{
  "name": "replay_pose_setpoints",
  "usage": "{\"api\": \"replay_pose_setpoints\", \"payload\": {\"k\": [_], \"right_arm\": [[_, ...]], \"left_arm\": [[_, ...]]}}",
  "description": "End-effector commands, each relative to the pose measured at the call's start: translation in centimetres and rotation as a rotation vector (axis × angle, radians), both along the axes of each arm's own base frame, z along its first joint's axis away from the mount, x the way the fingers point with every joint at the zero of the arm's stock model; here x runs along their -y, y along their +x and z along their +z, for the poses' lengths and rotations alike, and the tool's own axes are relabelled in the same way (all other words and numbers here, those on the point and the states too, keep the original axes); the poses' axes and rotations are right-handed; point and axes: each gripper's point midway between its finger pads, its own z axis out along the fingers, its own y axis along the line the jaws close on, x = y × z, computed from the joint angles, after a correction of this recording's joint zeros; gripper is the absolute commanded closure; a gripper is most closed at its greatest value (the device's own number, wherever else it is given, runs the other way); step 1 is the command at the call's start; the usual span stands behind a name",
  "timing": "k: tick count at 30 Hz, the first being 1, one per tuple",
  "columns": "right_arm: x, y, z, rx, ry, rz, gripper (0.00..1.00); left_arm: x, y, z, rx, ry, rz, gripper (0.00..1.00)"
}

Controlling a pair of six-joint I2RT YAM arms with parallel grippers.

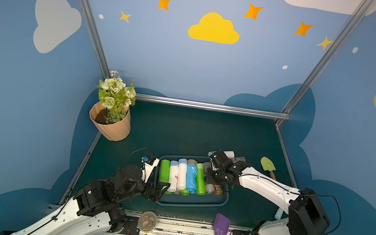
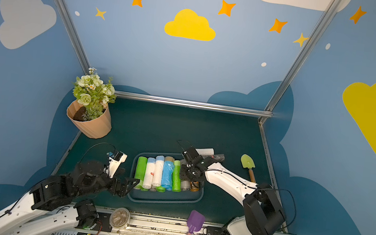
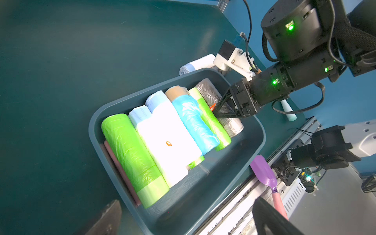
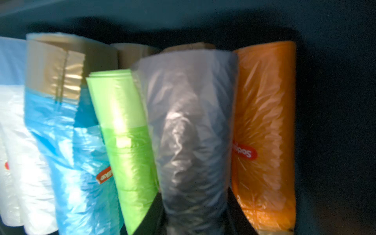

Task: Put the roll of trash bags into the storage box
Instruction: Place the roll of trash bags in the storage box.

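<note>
Already inside the storage box [image 1: 195, 205], the grey roll of trash bags [image 4: 193, 132] lies wedged between a green roll [image 4: 126, 142] and an orange roll [image 4: 264, 132] by the right wall, the right gripper [image 3: 220, 112] pinching it in its jaws. The left gripper [image 1: 160, 190] hovers at the box's left rim, jaws spread. A white roll [image 1: 229, 153] lies on the surface [image 1: 180, 132] just behind the box; the box's near floor strip is bare.

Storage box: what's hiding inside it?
Trash bag rolls in a row: green roll, white rolls, blue roll, green roll, gray roll, orange roll. A pink roll peeks from underneath; the layer below is mostly covered.
</note>
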Motion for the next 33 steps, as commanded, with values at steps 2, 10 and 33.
{"api": "replay_pose_setpoints", "payload": {"k": [2, 10, 33], "right_arm": [[-0.97, 0.34, 0.67, 0.026, 0.023, 0.01, 0.69], [-1.15, 0.48, -0.13, 0.009, 0.016, 0.013, 0.68], [-0.97, 0.46, 0.42, 0.022, 0.013, 0.017, 0.61]], "left_arm": [[0.12, 0.19, 0.03, 0.009, 0.004, -0.004, 0.0], [0.14, 0.17, 0.04, 0.009, 0.003, -0.005, 0.0], [0.22, 0.11, 0.07, 0.008, 0.0, -0.01, 0.0]]}}
